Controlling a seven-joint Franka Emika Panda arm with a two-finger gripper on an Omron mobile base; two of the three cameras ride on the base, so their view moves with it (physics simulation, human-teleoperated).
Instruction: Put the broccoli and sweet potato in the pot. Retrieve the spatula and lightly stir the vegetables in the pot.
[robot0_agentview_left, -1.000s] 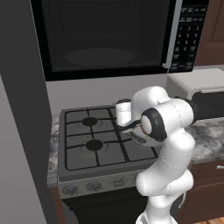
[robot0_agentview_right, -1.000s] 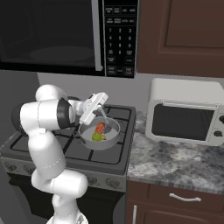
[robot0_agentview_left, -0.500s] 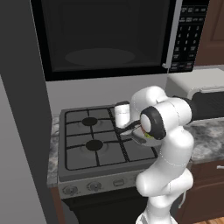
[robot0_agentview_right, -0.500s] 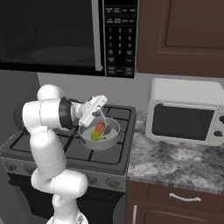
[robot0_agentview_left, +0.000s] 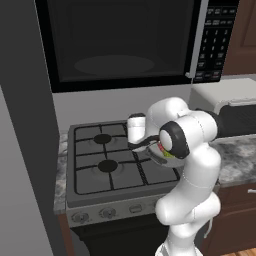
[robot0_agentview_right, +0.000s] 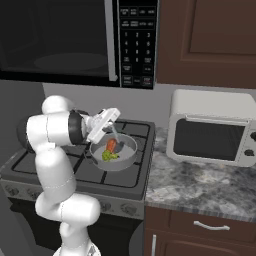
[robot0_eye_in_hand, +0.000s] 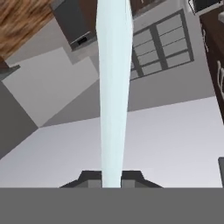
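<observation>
From the right base view I see my tool (robot0_agentview_right: 111, 125) clamped on the spatula (robot0_agentview_right: 114, 133), a pale blue strip that slants down from the hand into the pot (robot0_agentview_right: 126, 161). The pot sits on the right front part of the stove (robot0_agentview_right: 30, 165), just left of the stone desk (robot0_agentview_right: 210, 187). Inside it the sweet potato (robot0_agentview_right: 111, 145) lies just above the broccoli (robot0_agentview_right: 108, 156), the two touching or nearly so; the spatula's lower end is right beside the sweet potato, though I cannot tell whether it touches.

In the hand view the spatula (robot0_eye_in_hand: 114, 87) runs straight up the middle from between the two fingertips (robot0_eye_in_hand: 89, 179), which press on its sides.

From the left base view my arm covers most of the pot (robot0_agentview_left: 152, 152); I can make out a bit of rim and a sliver of green and orange behind the elbow. The stove (robot0_agentview_left: 90, 165) has its left burners bare.

A microwave (robot0_agentview_right: 65, 40) hangs above the stove, and a white toaster oven (robot0_agentview_right: 212, 127) stands on the desk to the right.
</observation>
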